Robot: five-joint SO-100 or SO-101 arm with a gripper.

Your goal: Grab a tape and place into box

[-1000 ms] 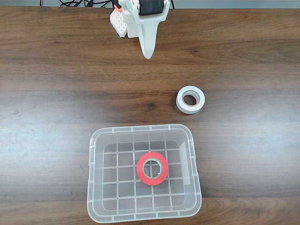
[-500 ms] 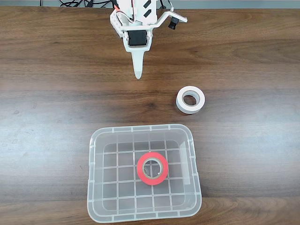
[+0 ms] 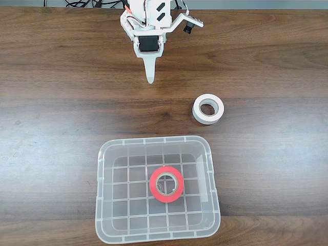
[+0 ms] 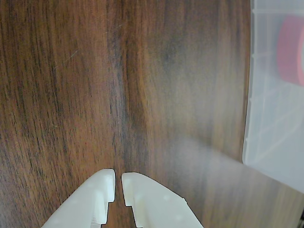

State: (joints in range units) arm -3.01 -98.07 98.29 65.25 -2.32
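The tape (image 3: 166, 184) lies flat inside the box (image 3: 102, 205), near its centre, so the placing appears done. The gripper (image 3: 150, 79), nearly closed and empty, hangs over bare table (image 3: 51, 102), well apart from box and white roll (image 3: 208, 109).

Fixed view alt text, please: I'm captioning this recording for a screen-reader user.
A red tape roll lies flat inside a clear plastic box at the bottom of a dark wooden table. A white tape roll sits on the table above and right of the box. The white gripper hangs at the top, apart from both, holding nothing.
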